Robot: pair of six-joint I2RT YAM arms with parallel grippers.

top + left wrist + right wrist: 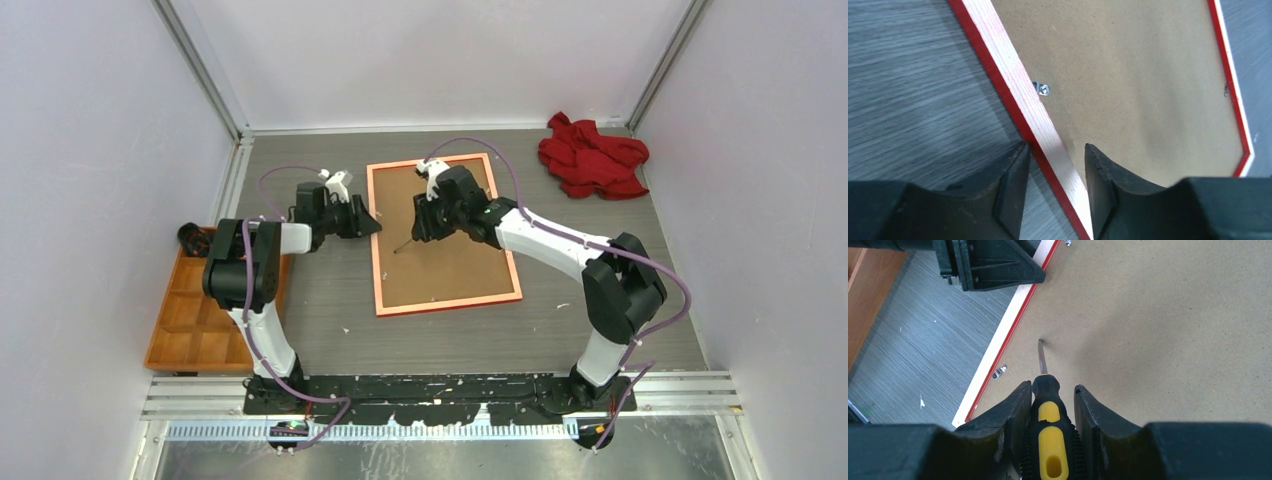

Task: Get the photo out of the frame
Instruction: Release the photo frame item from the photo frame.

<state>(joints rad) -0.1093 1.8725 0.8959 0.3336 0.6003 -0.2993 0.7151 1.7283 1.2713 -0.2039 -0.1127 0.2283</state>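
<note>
1. Grey wood-grain tabletop [330, 300] inside white walls carries everything; a crumpled red cloth [592, 157] sits at its far right corner and a wooden compartment tray [195, 320] lies along its left edge
2. The frame [450, 303] lies face down at the middle of the tabletop, nearer the far edge. Its pale back rim faces up and a brown backing board [450, 265] fills it. The photo is not visible; I judge it lies under that board
3. The left tool [1054, 150] is at the frame's left rim, jaws apart with the rim running between them. The outer finger is at the red edge and the inner one stands clear of the rim, so nothing is pinched
4. The right tool [1050, 387] is clamped on a black-and-yellow screwdriver [1049, 415]. Its blade points at the board close to the left rim; whether the tip touches I cannot tell
5. A small metal clip [1042, 89] sits at the rim's inner side and overlaps the board. It likely holds the board in and must be turned aside first
6. The frame looks thin, stiff and light, so it may slide on the smooth tabletop when levered; pinching the rim should steady it
7. The board looks stiff and thin and is best lifted at one edge. The photo beneath is probably a flexible sheet that creases easily, so it should be taken by an edge, never the middle
</note>
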